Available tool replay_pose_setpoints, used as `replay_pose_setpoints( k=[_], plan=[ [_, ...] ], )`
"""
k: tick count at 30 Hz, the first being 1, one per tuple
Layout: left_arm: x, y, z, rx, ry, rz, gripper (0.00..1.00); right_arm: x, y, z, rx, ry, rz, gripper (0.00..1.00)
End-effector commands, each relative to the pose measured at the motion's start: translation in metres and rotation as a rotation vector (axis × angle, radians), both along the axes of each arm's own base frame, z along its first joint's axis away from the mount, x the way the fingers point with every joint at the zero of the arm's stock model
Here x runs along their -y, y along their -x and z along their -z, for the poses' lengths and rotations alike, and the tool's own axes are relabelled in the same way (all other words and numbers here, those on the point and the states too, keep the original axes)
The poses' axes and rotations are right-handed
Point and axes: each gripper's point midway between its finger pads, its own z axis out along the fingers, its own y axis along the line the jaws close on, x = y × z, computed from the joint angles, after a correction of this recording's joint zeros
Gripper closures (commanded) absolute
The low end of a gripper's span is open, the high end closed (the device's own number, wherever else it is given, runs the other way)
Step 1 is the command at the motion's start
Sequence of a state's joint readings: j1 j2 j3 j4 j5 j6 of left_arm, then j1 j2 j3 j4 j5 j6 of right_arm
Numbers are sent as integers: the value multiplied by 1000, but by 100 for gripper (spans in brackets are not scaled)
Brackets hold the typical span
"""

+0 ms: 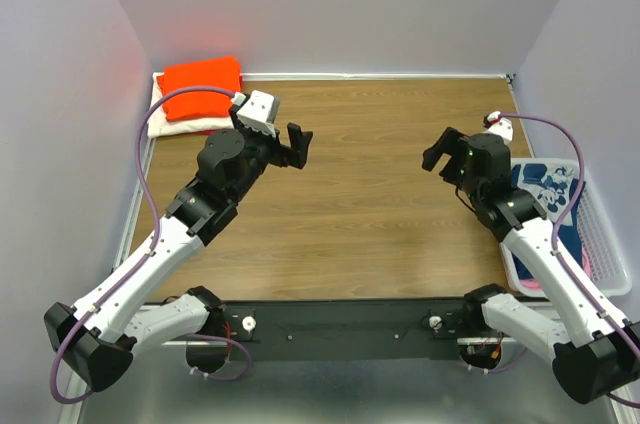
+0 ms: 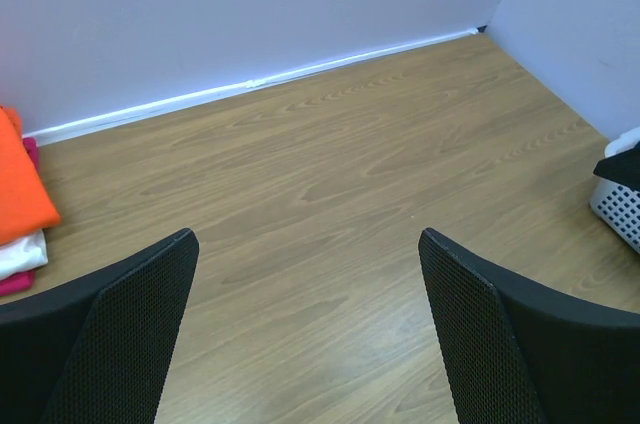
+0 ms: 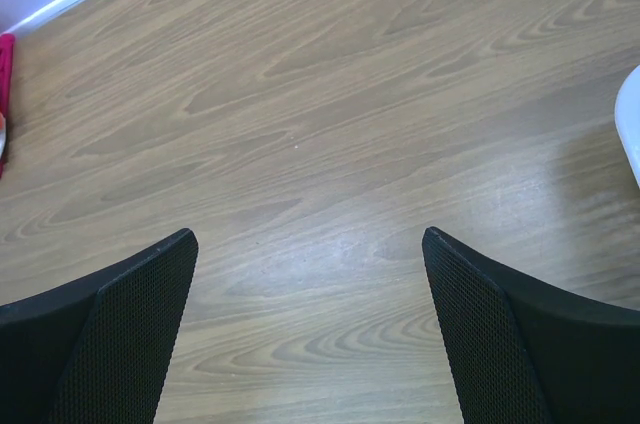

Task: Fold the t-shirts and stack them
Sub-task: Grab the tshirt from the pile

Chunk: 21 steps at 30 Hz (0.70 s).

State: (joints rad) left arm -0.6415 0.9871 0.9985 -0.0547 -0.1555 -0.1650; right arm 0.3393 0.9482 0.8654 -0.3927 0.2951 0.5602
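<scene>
A folded bright orange t-shirt lies on a cream-white one in the back left corner. The left wrist view shows that stack at its left edge: orange on white, with a pink-red layer underneath. A navy t-shirt with white print lies in the basket on the right, with pink cloth at its near end. My left gripper hovers open over bare wood. My right gripper is open too, holding nothing.
The white mesh basket stands at the table's right edge. Lilac walls close in the back and both sides. A red-pink cloth edge and a white rounded edge show at the borders of the right wrist view.
</scene>
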Motion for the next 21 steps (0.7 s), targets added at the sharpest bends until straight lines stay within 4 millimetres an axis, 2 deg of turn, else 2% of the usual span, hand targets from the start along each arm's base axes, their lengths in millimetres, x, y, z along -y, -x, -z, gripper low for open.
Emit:
replay_pose_setpoints(
  k=[1,7,11,18,19,21],
  plan=[
    [2,10,-10,10,14,46,2,9,3,8,-19,32,40,0],
    [8,14,-16,13,26,84,2,5,-5,24,-98,13,69,0],
    [8,16,-15,12,25,89,2,14,-9,36,-153,43,138,0],
    [8,13,-10,-4,16,83,2,85,-15,55,-263,138,377,0],
    [9,13,-8,-8,14,84,2,110,-14,57,-278,126,446,0],
    [10,13,-7,-14,17,91,2,131,-13,63,-305,99,496,0]
  ],
)
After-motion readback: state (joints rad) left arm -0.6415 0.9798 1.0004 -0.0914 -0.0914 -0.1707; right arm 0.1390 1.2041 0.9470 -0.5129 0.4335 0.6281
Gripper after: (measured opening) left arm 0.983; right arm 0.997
